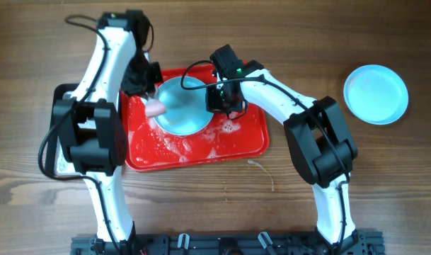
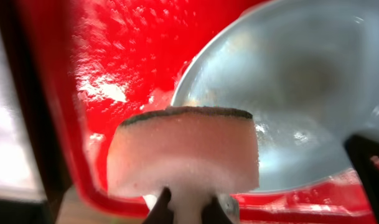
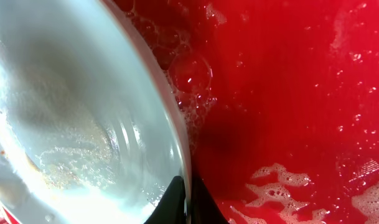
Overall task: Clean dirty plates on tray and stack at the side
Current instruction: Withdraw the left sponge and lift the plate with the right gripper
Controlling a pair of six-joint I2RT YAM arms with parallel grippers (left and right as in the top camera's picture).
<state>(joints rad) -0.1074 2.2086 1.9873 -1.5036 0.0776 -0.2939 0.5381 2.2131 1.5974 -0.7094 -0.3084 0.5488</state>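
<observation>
Pinched only at its rim by the right end effector [image 3: 184, 202], the wet plate [image 3: 71, 106] may slip if the left end effector [image 2: 186, 210], closed on the sponge [image 2: 183, 155], pushes hard.

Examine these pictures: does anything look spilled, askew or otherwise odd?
Soapy foam is spread over the red tray, and the plate on it, pinched at its rim by the right gripper, carries brownish residue. Both fit washing under way.

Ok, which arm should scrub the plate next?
Left. The left gripper is shut on the sponge at the plate's edge; the right gripper pinches its rim, steadying it.
</observation>
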